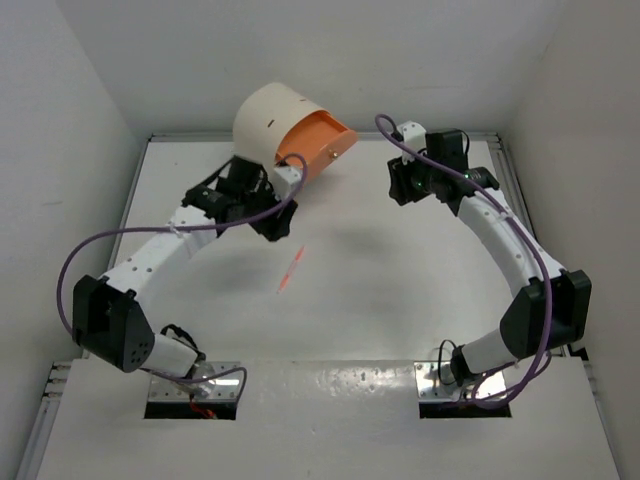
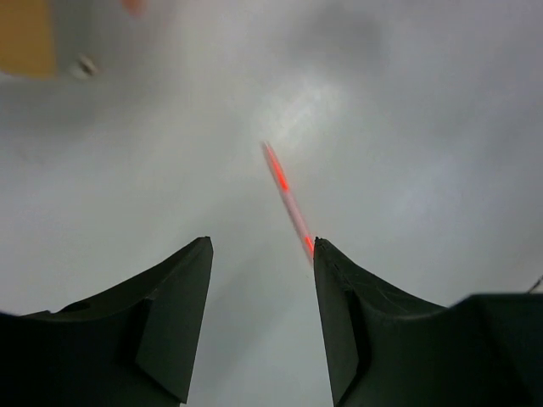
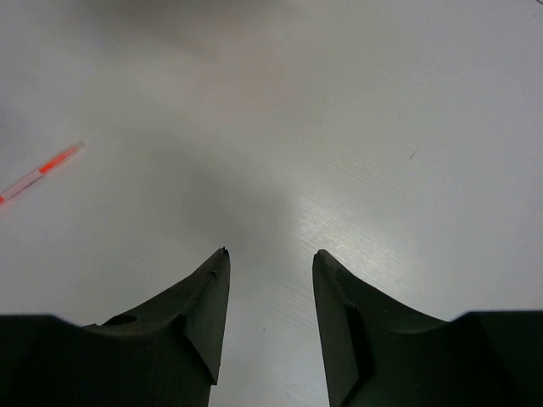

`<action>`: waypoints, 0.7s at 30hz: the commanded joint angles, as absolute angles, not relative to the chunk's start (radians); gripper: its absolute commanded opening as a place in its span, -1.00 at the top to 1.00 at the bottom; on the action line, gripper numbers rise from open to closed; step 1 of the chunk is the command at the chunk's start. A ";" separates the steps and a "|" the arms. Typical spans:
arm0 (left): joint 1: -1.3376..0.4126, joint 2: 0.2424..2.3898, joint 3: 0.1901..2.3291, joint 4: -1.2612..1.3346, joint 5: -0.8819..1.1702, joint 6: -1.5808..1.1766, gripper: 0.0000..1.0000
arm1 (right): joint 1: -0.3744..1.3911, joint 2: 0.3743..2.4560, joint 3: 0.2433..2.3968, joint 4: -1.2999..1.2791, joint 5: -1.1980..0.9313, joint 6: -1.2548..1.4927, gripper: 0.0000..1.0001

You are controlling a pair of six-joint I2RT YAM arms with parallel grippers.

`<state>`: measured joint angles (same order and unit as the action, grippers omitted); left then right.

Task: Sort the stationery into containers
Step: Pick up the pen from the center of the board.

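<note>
A thin pink-red pen (image 1: 289,271) lies on the white table, blurred, below and right of my left gripper (image 1: 276,224). In the left wrist view the pen (image 2: 287,197) runs up from just past the right fingertip, and my left gripper (image 2: 259,246) stands open with nothing between its fingers. The cream-white round cabinet (image 1: 262,118) stands at the back with its orange drawer (image 1: 318,146) pulled out; the drawer's corner (image 2: 25,38) and metal knob (image 2: 83,66) show at the upper left. My right gripper (image 1: 401,186) is open over bare table (image 3: 270,253), with the pen (image 3: 39,175) far to its left.
White walls close in the table on the left, back and right. Purple cables (image 1: 70,270) loop along both arms. A raised rim (image 1: 505,170) runs along the table's right edge near the right arm.
</note>
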<state>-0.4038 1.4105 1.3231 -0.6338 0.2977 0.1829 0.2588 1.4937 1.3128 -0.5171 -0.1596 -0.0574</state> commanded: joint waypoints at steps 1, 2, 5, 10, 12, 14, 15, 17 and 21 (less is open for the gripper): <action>-0.471 1.374 1.200 -0.604 0.258 0.181 -0.15 | 0.232 1.465 1.319 -0.494 -0.172 -0.014 0.12; -0.507 1.384 1.186 -0.597 0.220 0.170 -0.15 | 0.227 1.465 1.319 -0.498 -0.173 -0.011 0.12; -0.572 1.465 1.183 -0.615 0.148 0.143 -0.12 | 0.216 1.463 1.324 -0.503 -0.176 -0.008 0.12; -0.606 1.590 1.151 -0.577 0.097 0.109 -0.10 | 0.183 1.460 1.333 -0.514 -0.189 0.025 0.12; -0.606 1.632 1.157 -0.566 0.091 0.107 -0.09 | 0.175 1.459 1.331 -0.518 -0.193 0.029 0.12; -0.600 1.704 1.192 -0.583 0.098 0.109 -0.05 | 0.167 1.456 1.327 -0.523 -0.199 0.029 0.12; -0.597 1.729 1.203 -0.586 0.103 0.109 -0.05 | 0.166 1.456 1.327 -0.523 -0.201 0.028 0.12; -0.581 1.767 1.221 -0.578 0.115 0.109 -0.04 | 0.164 1.453 1.325 -0.528 -0.206 0.025 0.12; -0.575 1.807 1.233 -0.561 0.126 0.121 0.01 | 0.163 1.456 1.322 -0.528 -0.212 0.023 0.12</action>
<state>-0.5873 1.8103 1.1820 -0.5919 0.1169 0.1219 0.1654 1.4933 1.3128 -0.5377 -0.1883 0.0074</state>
